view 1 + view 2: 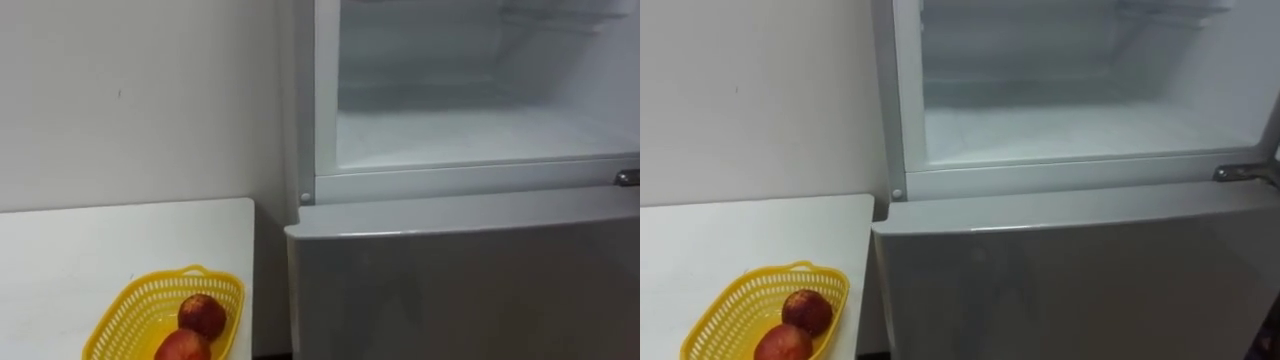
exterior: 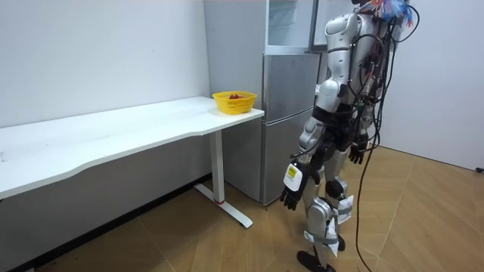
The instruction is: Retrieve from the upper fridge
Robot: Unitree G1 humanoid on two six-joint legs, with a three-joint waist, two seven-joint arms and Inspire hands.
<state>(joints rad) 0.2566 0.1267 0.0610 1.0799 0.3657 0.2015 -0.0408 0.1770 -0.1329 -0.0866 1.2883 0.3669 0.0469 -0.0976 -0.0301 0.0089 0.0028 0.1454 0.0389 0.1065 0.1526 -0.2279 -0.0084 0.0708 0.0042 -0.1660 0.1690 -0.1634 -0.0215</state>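
Two apples sit in the yellow basket left of the fridge: firm, smooth, light; we'd cup one around its middle. Left hand and right hand hang slack, empty.

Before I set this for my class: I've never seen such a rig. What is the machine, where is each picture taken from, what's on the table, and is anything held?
The machine is a two-legged humanoid robot whose two arms end in hands. The room view comes from a camera standing in the room; there the robot stands facing a grey three-door fridge. The two eye views come from the camera on its head and look into the fridge's open white upper compartment, where I can see no item. Beside the fridge, on the white table, a yellow plastic basket holds two red apples. The left hand and right hand hang by its sides; nothing appears held.
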